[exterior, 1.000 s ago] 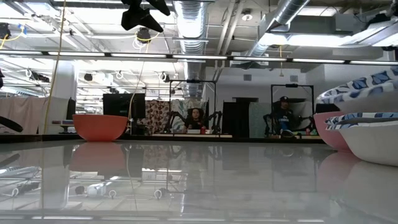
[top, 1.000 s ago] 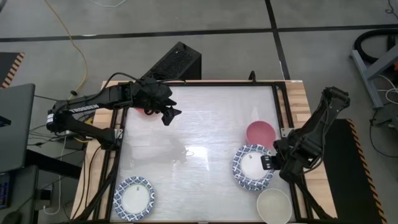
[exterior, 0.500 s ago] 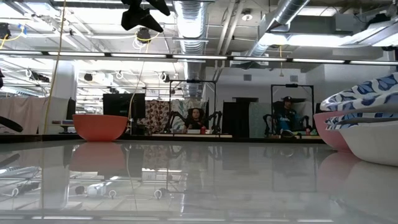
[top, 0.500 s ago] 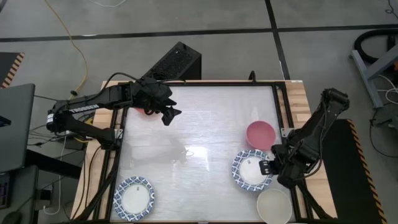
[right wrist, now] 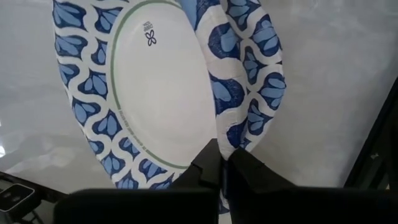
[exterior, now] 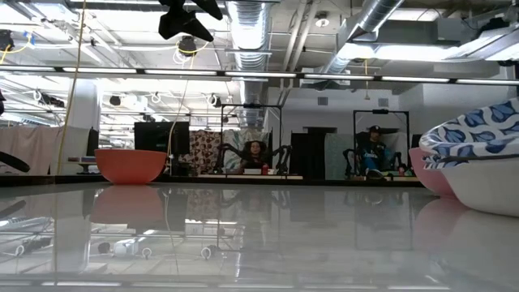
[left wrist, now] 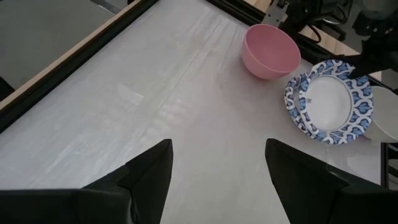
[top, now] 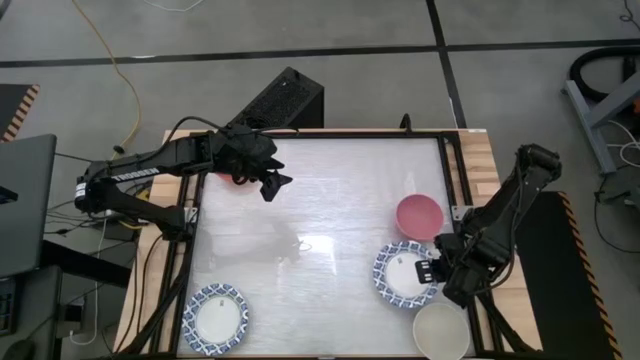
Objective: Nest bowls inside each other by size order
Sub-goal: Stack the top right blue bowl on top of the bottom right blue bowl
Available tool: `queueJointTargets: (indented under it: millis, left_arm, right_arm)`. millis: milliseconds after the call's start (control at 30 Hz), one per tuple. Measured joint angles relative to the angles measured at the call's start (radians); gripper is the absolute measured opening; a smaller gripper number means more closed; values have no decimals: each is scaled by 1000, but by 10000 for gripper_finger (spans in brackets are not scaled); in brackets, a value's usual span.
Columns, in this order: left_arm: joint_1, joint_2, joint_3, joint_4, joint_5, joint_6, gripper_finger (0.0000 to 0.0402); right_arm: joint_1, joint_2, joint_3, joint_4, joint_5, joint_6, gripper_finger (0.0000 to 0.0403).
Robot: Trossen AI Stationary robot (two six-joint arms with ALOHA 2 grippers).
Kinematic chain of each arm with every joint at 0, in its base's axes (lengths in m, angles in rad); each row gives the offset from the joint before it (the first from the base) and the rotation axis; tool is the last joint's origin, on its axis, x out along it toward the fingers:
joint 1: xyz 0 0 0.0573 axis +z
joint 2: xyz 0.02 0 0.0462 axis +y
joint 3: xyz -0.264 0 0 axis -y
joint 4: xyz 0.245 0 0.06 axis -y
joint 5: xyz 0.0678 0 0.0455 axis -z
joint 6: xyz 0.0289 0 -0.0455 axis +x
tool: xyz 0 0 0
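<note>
Tabletop (top: 320,220): white, smooth, glossy; mirrors the room in low view. Table edge (top: 485,165): bare light wood, matt. Frame (top: 448,170): black, metal-looking. Blue-rimmed bowls (right wrist: 168,87): thin, paper-like, printed pattern, slight sheen. Pink bowl (left wrist: 271,51): smooth, plastic-looking, soft gloss. Red bowl (exterior: 130,165): smooth, matt.

Bright, even light from overhead. Ceiling strip lights (exterior: 243,75) run across the upper half of the low view, and the glossy table (exterior: 243,243) mirrors them in pale streaks across the lower half. Seen from above, glare whitens the table's centre. Shadows stay soft. At the low view's right edge a patterned bowl (exterior: 478,134) looms big and soft, probably too close to focus. The wrist views are sharp.
</note>
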Motion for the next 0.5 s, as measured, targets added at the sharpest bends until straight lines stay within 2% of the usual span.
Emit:
queueJointTargets:
  millis: [500]
  left_arm:
    - [0,0,0,5,0,8,245]
  right_arm:
    - [-28,-2,0,-1,-2,-38,91]
